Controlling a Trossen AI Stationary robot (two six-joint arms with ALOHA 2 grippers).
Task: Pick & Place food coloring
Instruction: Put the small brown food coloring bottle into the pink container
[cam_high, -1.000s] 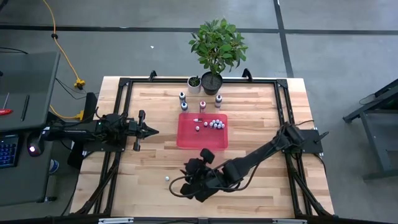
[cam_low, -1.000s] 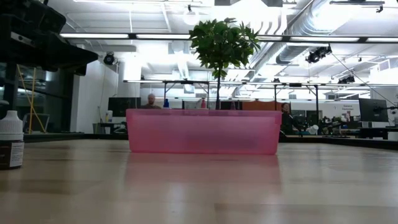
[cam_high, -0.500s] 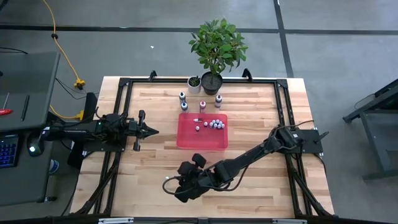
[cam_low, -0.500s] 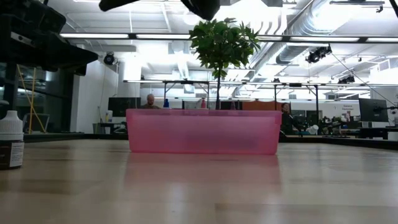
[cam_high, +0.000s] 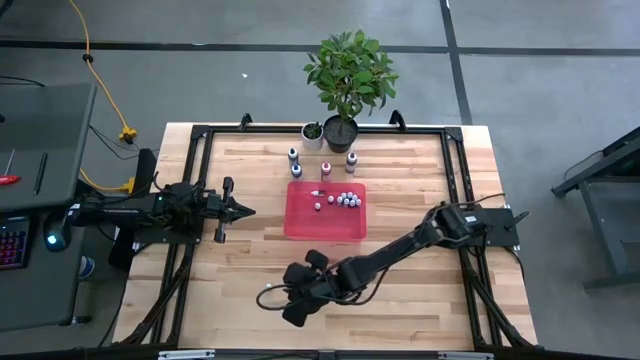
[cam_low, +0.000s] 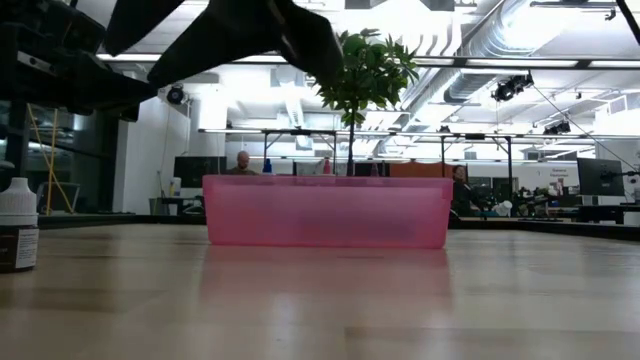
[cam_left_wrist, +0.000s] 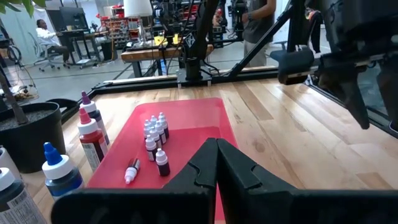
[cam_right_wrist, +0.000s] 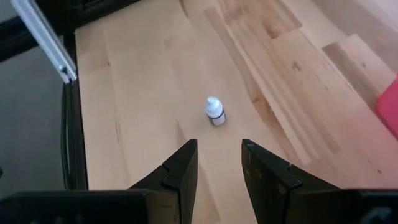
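Note:
One tiny food coloring bottle (cam_right_wrist: 214, 111), white cap over a dark body, stands upright alone on the wood near the table's near edge (cam_high: 268, 288) (cam_low: 18, 225). Several more tiny bottles (cam_high: 343, 199) (cam_left_wrist: 155, 134) lie and stand in the red tray (cam_high: 325, 228). My right gripper (cam_right_wrist: 219, 163) (cam_high: 283, 298) is open and hovers just short of the lone bottle, its fingers pointing at it with a gap between. My left gripper (cam_left_wrist: 216, 163) (cam_high: 243, 210) is shut and waits at the table's left, pointing toward the tray.
Larger dropper bottles (cam_high: 296, 170) (cam_left_wrist: 93, 134) stand behind the tray's far side, with a black plant pot (cam_high: 340, 133) and a small white pot (cam_high: 312, 134) beyond. A black metal frame (cam_right_wrist: 69, 124) runs along the table's edge close to the lone bottle. Bare wood lies around the bottle.
My right gripper has moved toward the table's left, closing on the lone bottle, and its arm has come down into the top of the low view. The bottle and the left arm have kept still.

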